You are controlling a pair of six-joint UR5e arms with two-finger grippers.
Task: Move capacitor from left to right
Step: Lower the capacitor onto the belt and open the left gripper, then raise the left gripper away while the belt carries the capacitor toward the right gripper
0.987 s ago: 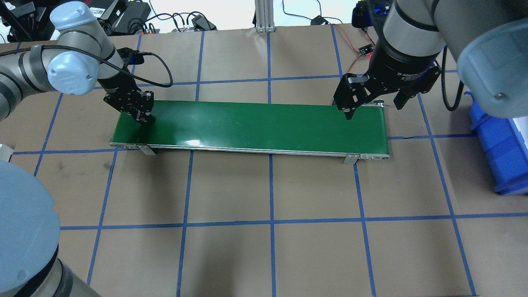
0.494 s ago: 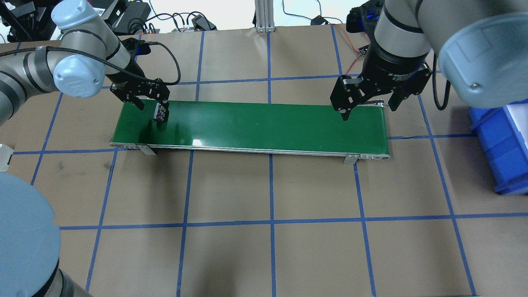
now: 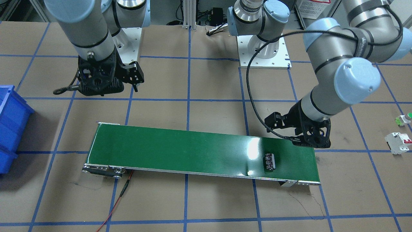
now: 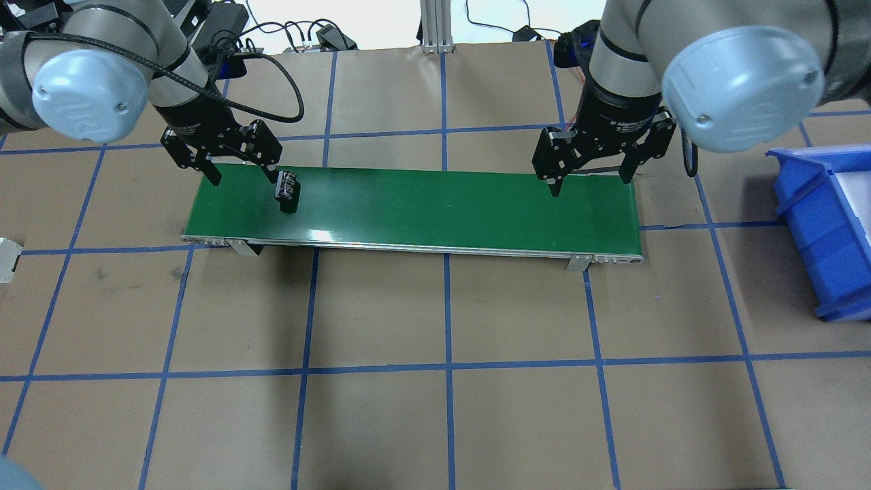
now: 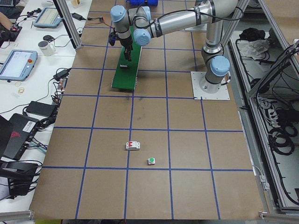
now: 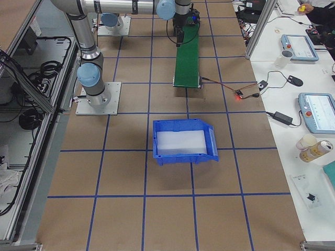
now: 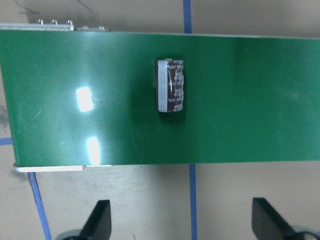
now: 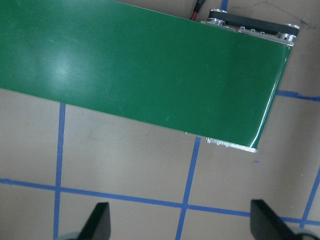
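Hovering empty and spread apart, my left pincer [image 4: 243, 177] hangs beside the stubby black striped capacitor [image 4: 287, 190] on the green belt [image 4: 442, 204].

Tabletop [image 4: 449, 422] was brown paper, gridded with blue tape. Green conveyor [image 4: 442, 204] sat lengthwise on it. Blue bin [image 4: 806, 224] stood off its right end. White circuit breaker [image 3: 398, 143] and green-capped push button [image 3: 404, 119] lay near each other beyond the left end.
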